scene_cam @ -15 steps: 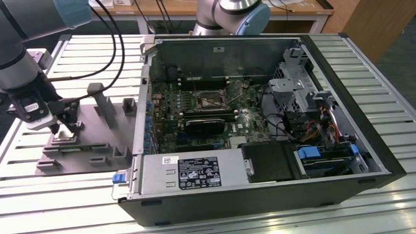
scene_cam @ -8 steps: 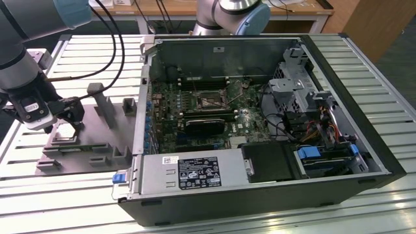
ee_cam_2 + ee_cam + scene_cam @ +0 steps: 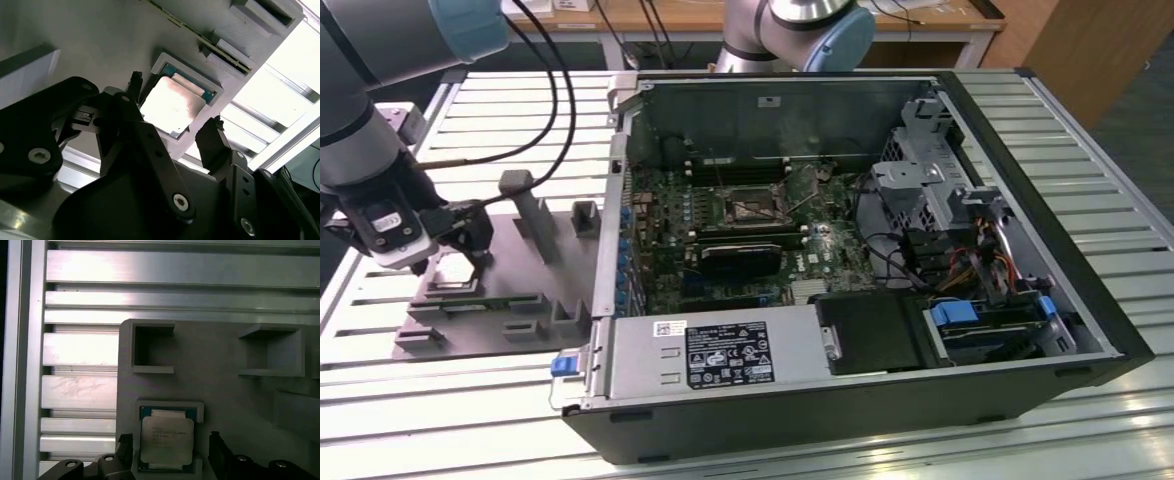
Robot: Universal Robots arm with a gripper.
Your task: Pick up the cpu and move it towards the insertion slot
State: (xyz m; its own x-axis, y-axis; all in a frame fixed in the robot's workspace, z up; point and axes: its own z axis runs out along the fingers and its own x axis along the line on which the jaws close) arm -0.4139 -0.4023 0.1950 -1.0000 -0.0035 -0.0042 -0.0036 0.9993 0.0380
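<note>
Spanning the exterior view is a slatted metal counter, and on it lies an open computer case with its motherboard facing up. A grey robot arm reaches down at the exterior view's left, over a grey plastic fixture plate that sits just beside the case. Near the middle of the motherboard is the insertion slot, a small square socket with a shiny frame, well apart from the arm. The black pincer hangs low over the plate, spread wide and gripping nothing. In both wrist views the cpu, a flat silver square, lies in a shallow pocket of the plate. The fingers stand one on either side of it, and I cannot tell whether they touch its edges. By my judgement the task is at its very start: the pincer is lined up around the chip, but the grasp, the lift and the carry towards the slot are not yet done.
</note>
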